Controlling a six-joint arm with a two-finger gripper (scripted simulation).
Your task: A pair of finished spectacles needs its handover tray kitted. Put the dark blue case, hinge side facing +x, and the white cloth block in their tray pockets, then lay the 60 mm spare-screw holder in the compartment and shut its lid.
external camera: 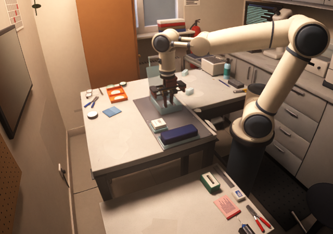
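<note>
My gripper [167, 102] reaches down into the pale teal compartment [166, 104] at the far end of the grey tray [172, 118], whose clear lid [153, 75] stands open behind it. The white cloth block [158, 123] sits in its small pocket in the middle of the tray. The dark blue case [179, 133] lies in the long pocket at the near end. The spare-screw holder is hidden between the fingers inside the compartment. The gripper is closed on that holder.
A second table [209, 89] adjoins on the right with small pale blocks, a bottle and a box. An orange tray [116, 94], pliers, glasses, a blue cloth and a round tin lie left of the grey tray. A nearer bench carries tools.
</note>
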